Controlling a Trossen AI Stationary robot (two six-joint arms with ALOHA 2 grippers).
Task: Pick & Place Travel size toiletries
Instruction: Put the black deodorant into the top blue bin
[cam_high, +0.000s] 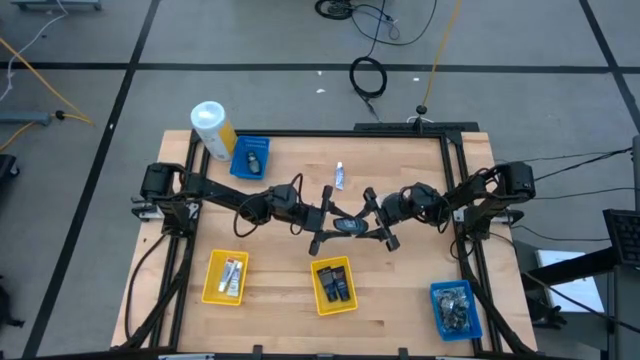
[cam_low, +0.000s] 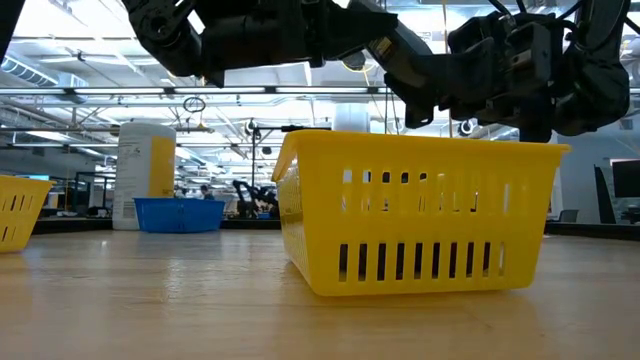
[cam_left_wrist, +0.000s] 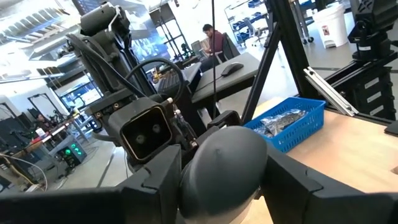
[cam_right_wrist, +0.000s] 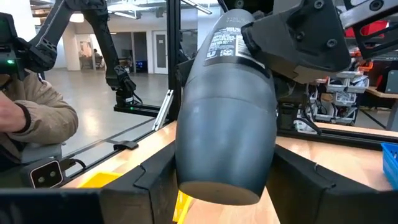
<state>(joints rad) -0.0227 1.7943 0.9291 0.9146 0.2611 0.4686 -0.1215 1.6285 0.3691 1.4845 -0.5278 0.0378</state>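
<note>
A dark grey bottle (cam_high: 350, 226) with a printed label, one of the travel size toiletries, hangs tilted in the air over the middle of the table. My left gripper (cam_high: 328, 225) has come in from the table's left and is shut on one end. My right gripper (cam_high: 375, 225) reaches in from the right, shut on the other end. In the left wrist view the bottle's rounded end (cam_left_wrist: 227, 162) fills the gap between my fingers. The right wrist view shows the bottle (cam_right_wrist: 227, 106) lengthwise. A thin white tube (cam_high: 340, 177) lies flat on the table farther back. My left gripper pinches the bottle's rounded end (cam_left_wrist: 194, 171) between its two fingers (cam_left_wrist: 155, 183), coming level from the table's left, fingers along the bottle. One finger (cam_right_wrist: 298, 37) shows over that end in the right wrist view. The bottle is clear of the table. My right gripper pinches the bottle's flat end (cam_right_wrist: 186, 168) between its two fingers (cam_right_wrist: 155, 180), coming about level from the table's right, fingers along the bottle. The bottle slants down from my left gripper to my right, lifted clear.
A yellow tray (cam_high: 333, 285) with dark bottles sits near the front middle, and another yellow tray (cam_high: 226, 276) holding tubes lies to its left. A blue tray (cam_high: 455, 307) with packets stands front right, a blue tray (cam_high: 250, 157) and a white-and-yellow canister (cam_high: 212, 128) at the back left.
</note>
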